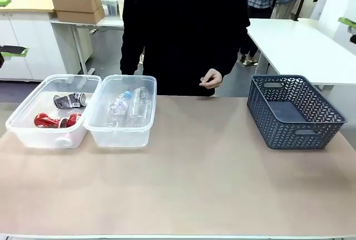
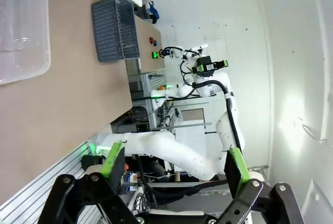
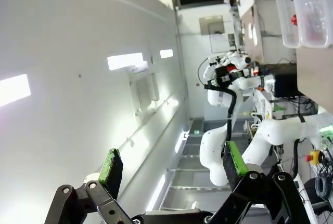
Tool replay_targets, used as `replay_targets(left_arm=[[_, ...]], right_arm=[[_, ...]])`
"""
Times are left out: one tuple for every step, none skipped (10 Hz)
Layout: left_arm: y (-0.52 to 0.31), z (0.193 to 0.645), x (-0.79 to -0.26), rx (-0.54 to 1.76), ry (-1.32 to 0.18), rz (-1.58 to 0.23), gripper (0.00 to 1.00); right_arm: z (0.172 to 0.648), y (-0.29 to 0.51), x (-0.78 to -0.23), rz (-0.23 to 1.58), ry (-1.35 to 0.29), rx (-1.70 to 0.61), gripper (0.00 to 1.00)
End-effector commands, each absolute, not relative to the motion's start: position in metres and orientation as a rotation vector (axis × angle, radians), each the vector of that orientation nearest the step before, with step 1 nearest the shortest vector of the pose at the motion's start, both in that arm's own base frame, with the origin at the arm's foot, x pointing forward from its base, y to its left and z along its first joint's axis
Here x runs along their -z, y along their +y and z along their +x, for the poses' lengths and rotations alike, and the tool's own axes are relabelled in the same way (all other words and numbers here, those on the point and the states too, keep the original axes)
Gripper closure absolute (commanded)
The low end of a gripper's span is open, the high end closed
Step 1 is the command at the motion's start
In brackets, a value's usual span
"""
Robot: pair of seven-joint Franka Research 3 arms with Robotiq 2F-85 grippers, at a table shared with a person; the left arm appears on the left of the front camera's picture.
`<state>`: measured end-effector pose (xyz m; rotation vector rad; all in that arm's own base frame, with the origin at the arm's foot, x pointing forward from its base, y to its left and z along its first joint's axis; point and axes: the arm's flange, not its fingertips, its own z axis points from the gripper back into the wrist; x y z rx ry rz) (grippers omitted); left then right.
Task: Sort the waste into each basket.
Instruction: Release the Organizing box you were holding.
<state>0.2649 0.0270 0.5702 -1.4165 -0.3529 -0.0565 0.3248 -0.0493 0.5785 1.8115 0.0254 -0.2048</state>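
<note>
Front view puts the waste already in the two clear tubs at the table's left end: the left tub [image 1: 33, 118] holds a crushed dark silver can [image 1: 69, 100] toward its far side and a crushed red can [image 1: 55, 121] toward its near side, and the right tub [image 1: 123, 134], touching it side by side, holds two clear plastic bottles [image 1: 127, 106] lying next to each other. Neither gripper is near any of it. In the left wrist view the left gripper [image 2: 171, 161] hangs off the table's edge with its green-padded fingers [image 2: 113, 160] spread wide and nothing between them; a corner of a clear tub [image 2: 26, 52] shows far off at the upper left. In the right wrist view the right gripper [image 3: 171, 164] also stands wide apart and bare, aimed at a white wall and ceiling lights, with both tubs small at the top right corner. The table [image 1: 194, 184] has a plain beige top. At its right end sits a dark grey lattice basket [image 1: 295, 112]. A person in black stands at the far side, one hand [image 1: 211, 78] loosely curled just above the table's far edge. Behind are white tables and stacked cardboard boxes [image 1: 77, 1].
</note>
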Motion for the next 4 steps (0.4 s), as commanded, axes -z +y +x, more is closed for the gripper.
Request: replay_targets(left_arm=[[0.0317, 0.2619, -0.5754, 0.076, -0.379, -1.439, 0.0], [0.0317, 0.2619, -0.5754, 0.076, -0.379, -1.439, 0.0], [0.0317, 0.2619, -0.5754, 0.076, -0.379, -1.439, 0.0], [0.0317, 0.2619, -0.5754, 0.076, -0.379, -1.439, 0.0]], right_arm=[[0.3284, -0.0548, -0.5822, 1.83, 0.006, 0.185, 0.0], [0.3284, -0.0548, -0.5822, 1.83, 0.006, 0.185, 0.0], [0.3284, -0.0548, -0.5822, 1.83, 0.006, 0.185, 0.0], [0.3284, -0.0548, -0.5822, 1.83, 0.006, 0.185, 0.0]])
